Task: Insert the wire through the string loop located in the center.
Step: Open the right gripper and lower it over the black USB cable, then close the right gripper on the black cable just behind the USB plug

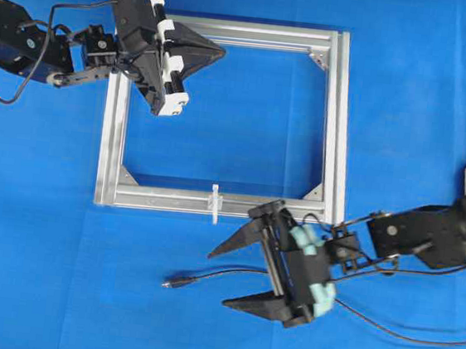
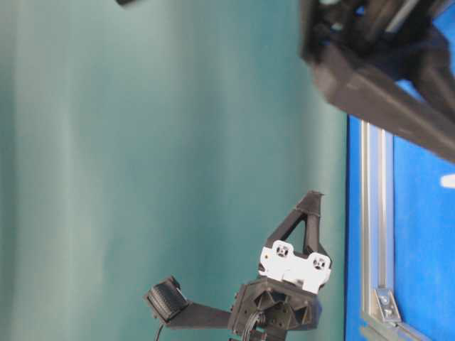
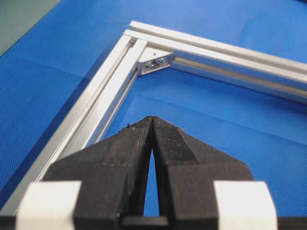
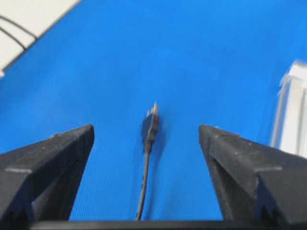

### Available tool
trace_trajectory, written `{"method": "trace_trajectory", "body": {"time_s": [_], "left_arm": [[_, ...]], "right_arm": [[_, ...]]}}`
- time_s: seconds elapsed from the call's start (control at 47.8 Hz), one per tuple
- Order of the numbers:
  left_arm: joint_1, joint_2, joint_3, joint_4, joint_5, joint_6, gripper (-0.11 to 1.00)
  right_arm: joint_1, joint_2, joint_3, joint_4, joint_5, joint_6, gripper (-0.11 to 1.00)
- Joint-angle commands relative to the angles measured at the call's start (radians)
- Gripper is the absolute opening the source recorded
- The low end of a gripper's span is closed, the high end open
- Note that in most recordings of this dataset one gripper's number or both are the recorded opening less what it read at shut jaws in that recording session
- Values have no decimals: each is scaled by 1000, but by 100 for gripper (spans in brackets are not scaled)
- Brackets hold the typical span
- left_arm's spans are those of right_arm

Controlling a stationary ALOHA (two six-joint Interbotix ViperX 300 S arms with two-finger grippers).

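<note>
right gripper (image 1: 229, 276) is standing wide apart, grasping nothing, jaws straddling the wire (image 1: 205, 277) without touching it. in the right wrist view the gripper (image 4: 146, 139) is framing the wire (image 4: 147, 158) lengthwise, dark plug tip (image 4: 152, 117) pointing away from the camera, all of it lying flat on the blue mat (image 4: 144, 57). overhead, the plug tip (image 1: 175, 283) is sitting just left of the fingertips (image 1: 218, 253), cable trailing back right under the gripper.

left gripper (image 1: 221, 53) is clenched with nothing between its fingers, hovering over the top left corner of the aluminium frame (image 1: 338, 127). left wrist view is showing the tips (image 3: 151, 120) pressed together, frame corner (image 3: 144, 52) just beyond them.

string loop (image 1: 214, 202) is standing as a small white strip on the frame's bottom rail, near mid-length, just up-left of the right gripper's upper finger, apart from the wire. table-level view is mostly showing teal backdrop, the left gripper (image 2: 311, 195) and the frame edge (image 2: 373, 213).
</note>
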Motion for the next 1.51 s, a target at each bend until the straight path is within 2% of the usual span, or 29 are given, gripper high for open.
{"method": "trace_trajectory", "body": {"time_s": [0.0, 0.209, 0.502, 0.774, 0.92, 1.046, 1.192, 1.297, 1.38, 1.485], "left_arm": [[2, -29, -14, 3, -5, -2, 0], [-2, -29, -11, 3, -5, -3, 0], [-6, -29, -11, 2, -3, -5, 0], [-11, -29, -6, 3, -5, -5, 0], [-11, -29, -6, 3, -3, -3, 0], [-11, -29, -6, 3, -5, -3, 0], [-11, -29, -6, 3, -5, -3, 0], [-11, -29, -6, 3, -5, -3, 0], [-11, -29, -6, 3, -5, -3, 0], [-11, -29, -6, 3, -5, -3, 0]], "right_arm": [[5, 17, -34, 23, 25, 3, 84], [5, 86, -49, 69, 35, 6, 84], [5, 161, -60, 141, -26, 6, 84], [5, 170, -66, 149, -37, 6, 84], [5, 170, -67, 149, -37, 6, 80], [5, 172, -69, 149, -37, 6, 66], [5, 172, -69, 146, -37, 5, 27], [5, 172, -67, 144, -37, 3, 5], [5, 170, -67, 144, -35, 5, -3], [5, 170, -69, 143, -34, 5, -3]]}}
